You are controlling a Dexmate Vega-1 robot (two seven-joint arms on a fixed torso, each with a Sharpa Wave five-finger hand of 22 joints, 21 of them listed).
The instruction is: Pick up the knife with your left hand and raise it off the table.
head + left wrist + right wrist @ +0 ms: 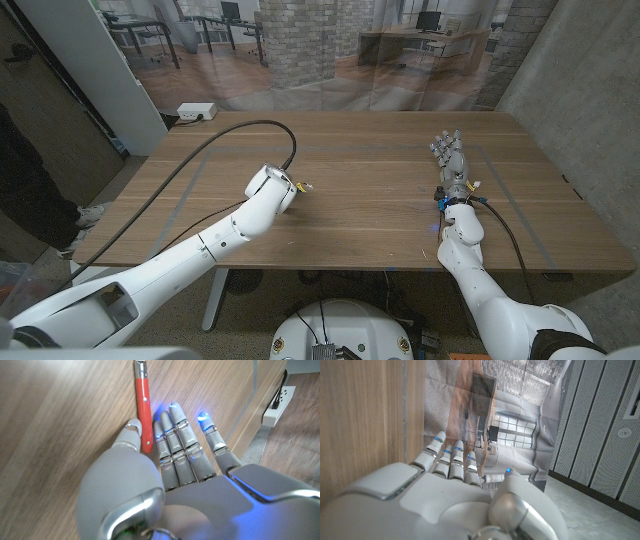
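My left robot hand (170,467) over the red-handled knife (143,407), handle between thumb and fingers (172,440), grasp unclear, wooden surface (370,190), my right robot hand (450,160) open, holding nothing

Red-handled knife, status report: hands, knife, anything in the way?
Left hand down at the red-handled knife, thumb and fingers either side of the handle; grip unclear. Knife on the wooden table. Right hand open, apart. No obstruction seen.

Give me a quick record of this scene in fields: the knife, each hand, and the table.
knife: red handle lying on the wooden table, between the thumb and fingers of the left hand
left hand: down over the knife, fingers alongside the handle; grip not clearly closed
right hand: on the table's right side, fingers extended, holding nothing
task status: knife not yet raised
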